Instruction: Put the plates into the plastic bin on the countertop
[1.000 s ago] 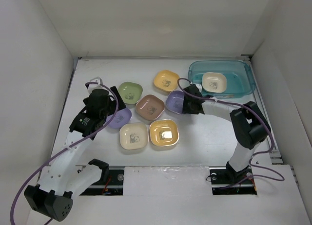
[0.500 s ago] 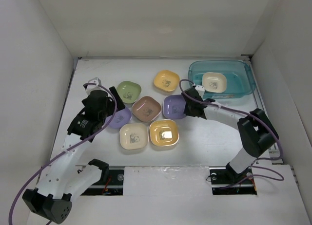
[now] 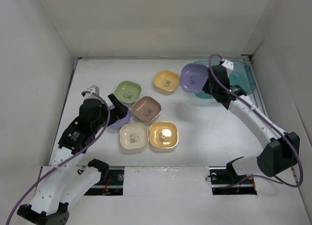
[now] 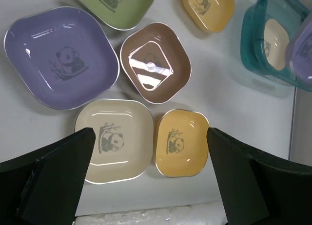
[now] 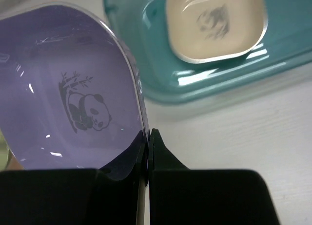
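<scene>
Top external view showed the white countertop [image 3: 209, 132] with the teal bin [image 3: 242, 80] at its far right corner. Six plates lay in a loose cluster at centre: green [image 3: 128, 91], orange [image 3: 166, 81], brown [image 3: 147, 108], purple [image 3: 122, 117], cream [image 3: 133, 136] and a second orange [image 3: 163, 134]. One cream plate [image 5: 214, 23] already sat inside the bin.

A second purple plate [image 3: 193, 78], glossy with a panda print, hung tilted at the bin's near-left corner, partly over its rim. The right claw [image 5: 147, 137] was clamped on this plate's thin edge. That pinch looked slight. The plate could pivot or slip out, or its low edge could catch the rim and tip onto the counter. Let go there, it would likely land askew on the cream plate.

The left claw [image 4: 150, 132] hovered over the cluster, its jaws wide apart and holding nothing.
</scene>
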